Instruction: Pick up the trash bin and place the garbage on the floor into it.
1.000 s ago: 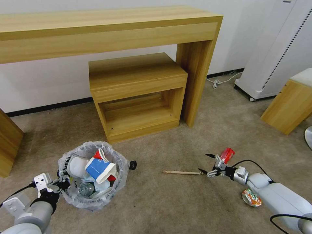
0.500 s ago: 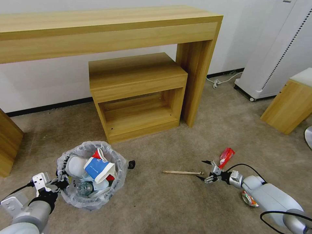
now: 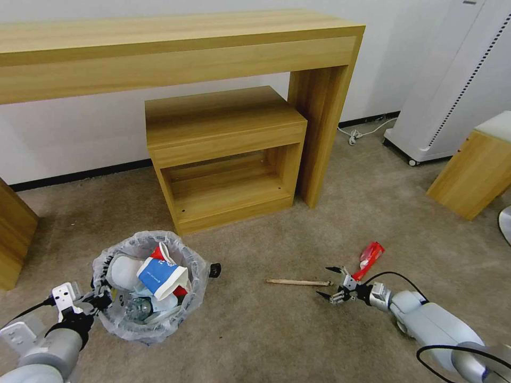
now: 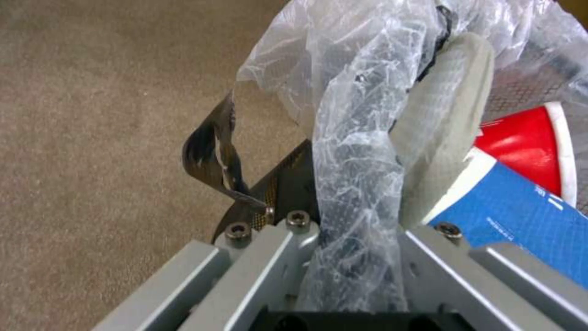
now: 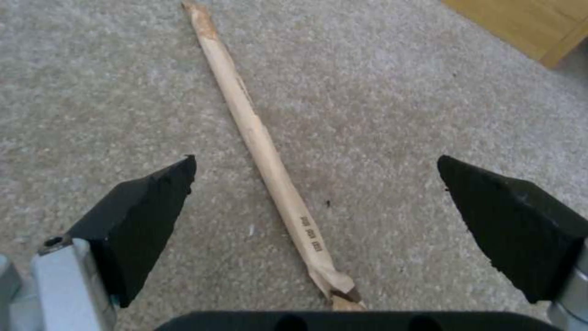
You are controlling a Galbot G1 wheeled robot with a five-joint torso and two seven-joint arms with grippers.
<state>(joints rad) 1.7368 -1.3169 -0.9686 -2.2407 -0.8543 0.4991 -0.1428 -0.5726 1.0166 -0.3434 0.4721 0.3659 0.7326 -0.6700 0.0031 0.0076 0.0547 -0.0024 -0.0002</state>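
The trash bin (image 3: 187,298), black and lined with a crinkly clear bag (image 4: 361,138), stands on the beige floor (image 3: 255,340) at the near left. It holds a white slipper (image 4: 453,115), a red and blue paper cup (image 3: 159,274) and other litter. My left gripper (image 3: 100,300) is shut on the bin's rim through the bag. A thin paper sleeve lies on the carpet to the bin's right. My right gripper (image 3: 323,281) is open low over the sleeve's (image 5: 257,133) right end, one finger on each side. A red wrapper (image 3: 371,254) lies just behind it.
A long wooden desk (image 3: 175,53) with a low open shelf unit (image 3: 226,154) under it stands against the far wall. A white wheeled appliance (image 3: 452,85) and a wooden cabinet (image 3: 476,170) stand at the right. A small black object (image 3: 214,270) lies beside the bin.
My right gripper has come down and nearer, from beside the red wrapper to straddling the sleeve's end, still open. The arm now covers the can. The bin and left gripper shifted slightly left.
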